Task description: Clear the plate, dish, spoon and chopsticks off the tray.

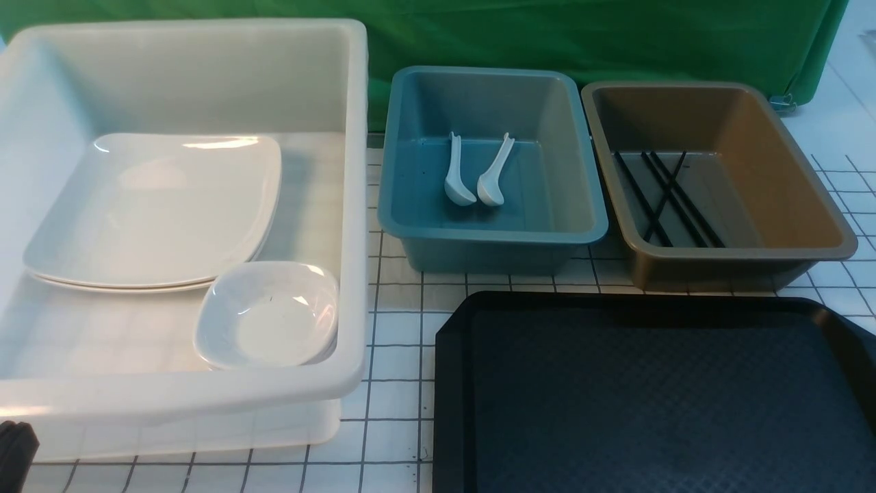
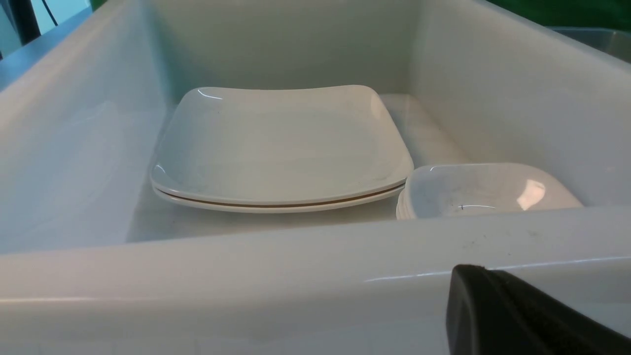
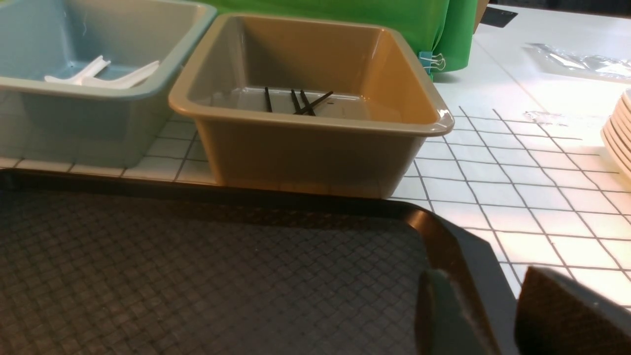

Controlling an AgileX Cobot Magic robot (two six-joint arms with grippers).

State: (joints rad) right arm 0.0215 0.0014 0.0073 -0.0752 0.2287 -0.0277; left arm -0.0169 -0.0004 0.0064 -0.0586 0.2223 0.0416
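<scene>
The white bin (image 1: pixel 356 205) holds two stacked plates (image 1: pixel 157 205) with a small dish (image 1: pixel 270 315) just beside them. The black tray (image 1: pixel 657 397) sits near, nothing on it. Two spoons (image 1: pixel 475 181) lie in the teal bin (image 1: pixel 493 236); chopsticks (image 1: pixel 667 198) cross in the brown bin (image 1: pixel 718 257). Left hand (image 2: pixel 498 310) is closed; right hand (image 3: pixel 498 315) has its fingers apart, holding nothing.

Relative to the black diamond-textured tray (image 1: pixel 657 397): stacked white plates (image 1: pixel 154 209) and small dishes (image 1: pixel 270 315) lie left, two spoons (image 1: pixel 475 174) beyond, crossed chopsticks (image 1: pixel 667 198) beyond right.
</scene>
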